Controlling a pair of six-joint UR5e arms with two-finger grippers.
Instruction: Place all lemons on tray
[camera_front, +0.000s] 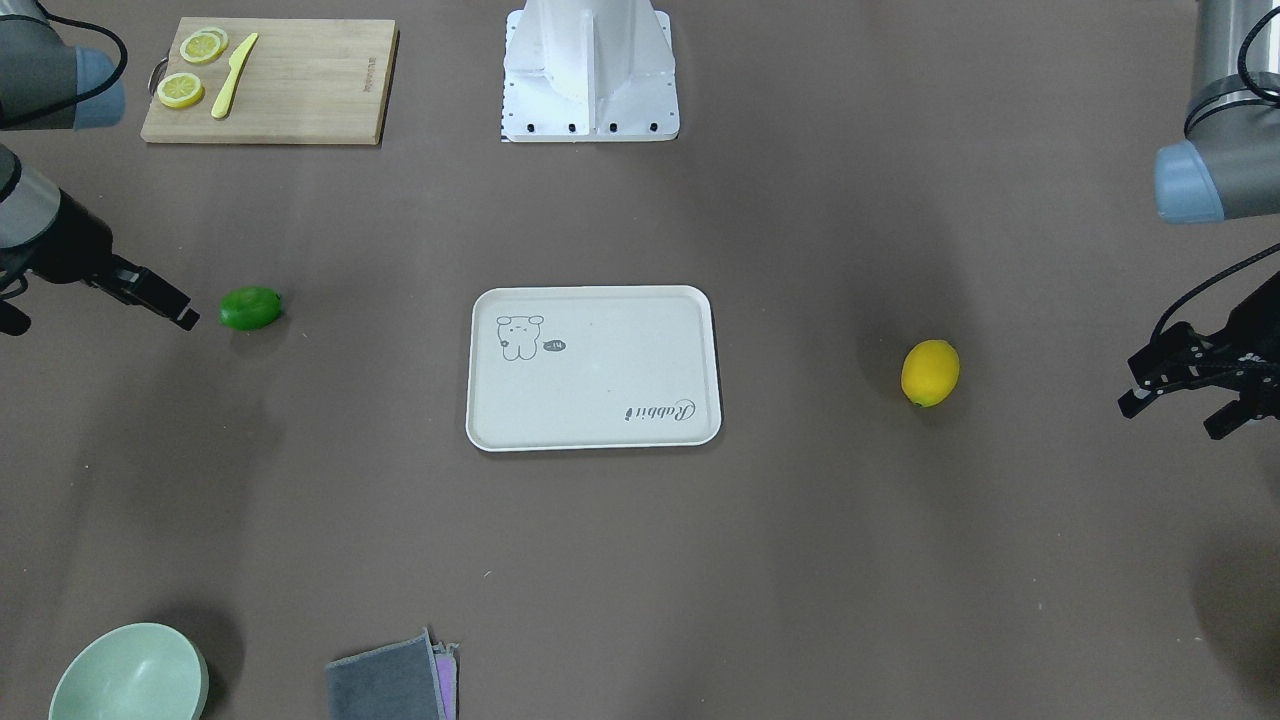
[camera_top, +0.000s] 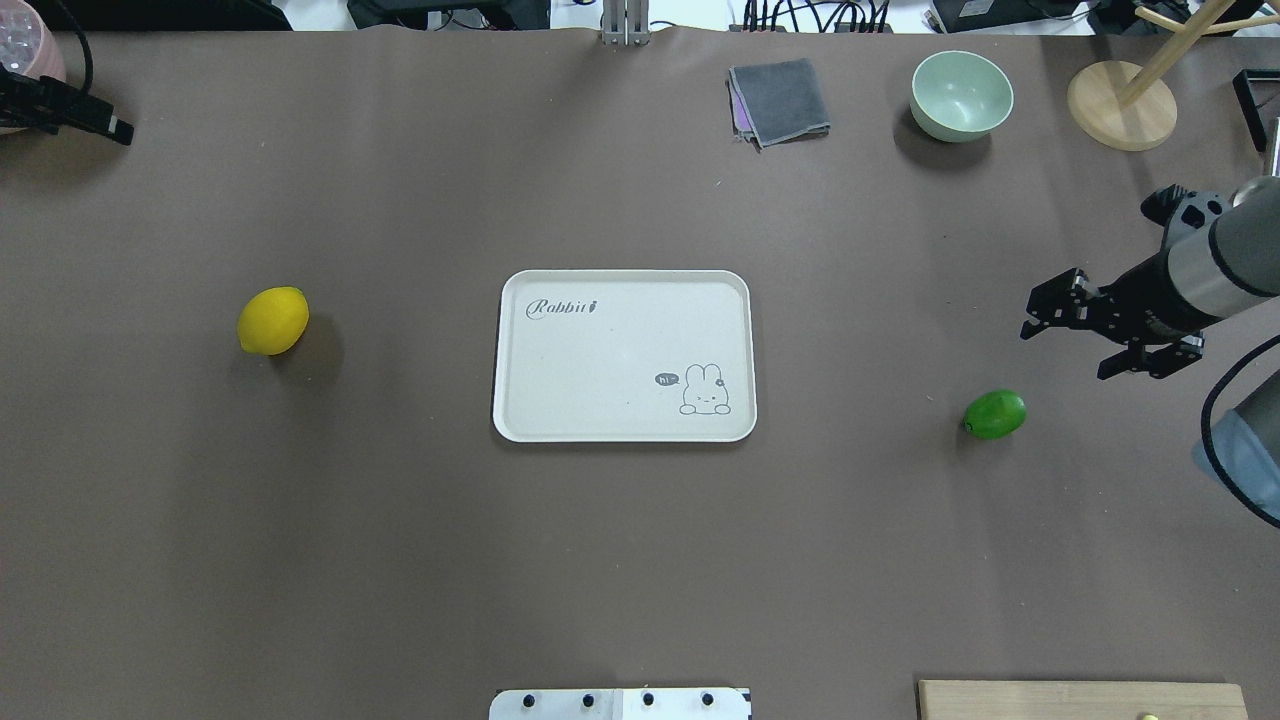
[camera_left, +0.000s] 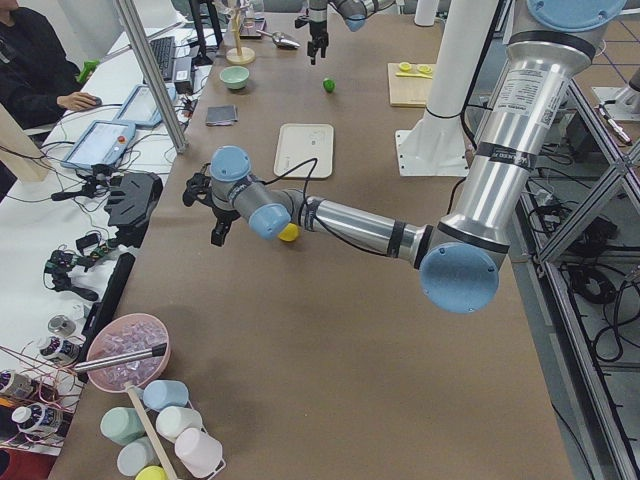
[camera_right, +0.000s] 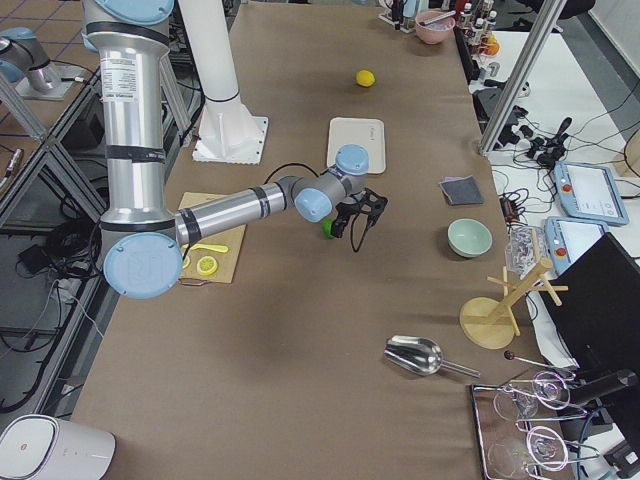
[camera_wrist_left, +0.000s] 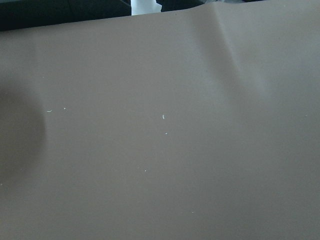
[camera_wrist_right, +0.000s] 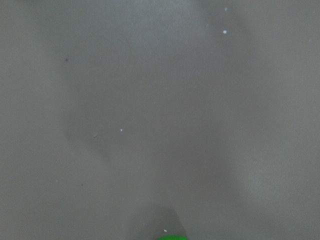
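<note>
Nearest the robot, its white metal base plate (camera_front: 590, 70) is bolted flat to the table (camera_top: 640, 560), which is covered in a matte brown sheet with a few soft creases. To the robot's right of the base lies a rectangular wooden cutting board (camera_front: 290, 80) with pale grain. It carries thin round lemon slices (camera_front: 180, 90), lying apart, and a yellow-green knife (camera_front: 233, 75) that looks like plastic.

In the middle of the table lies the tray (camera_top: 620, 276), off-white, flat, with rounded corners and a low raised rim. A grey rabbit drawing is printed in one corner and "Rabbit" in script in the opposite one. Both lemons lie on the brown sheet, one on either side of the tray and well apart from it. The yellow lemon (camera_top: 273, 320) is on the robot's left, an oval with a dull skin. The green lemon (camera_top: 995, 414) is on its right, glossy and pointed.

The right gripper (camera_top: 1068, 352) hangs near the green lemon without touching it, its black fingers spread apart. The left gripper (camera_front: 1172, 418) is well away from the yellow lemon, out by the table's end, its jaws also parted.

At the far edge are a folded grey cloth (camera_top: 780, 100) with a purple layer showing, a smooth pale green bowl (camera_top: 962, 95) showing its rounded inside, and a round wooden stand (camera_top: 1120, 105).
</note>
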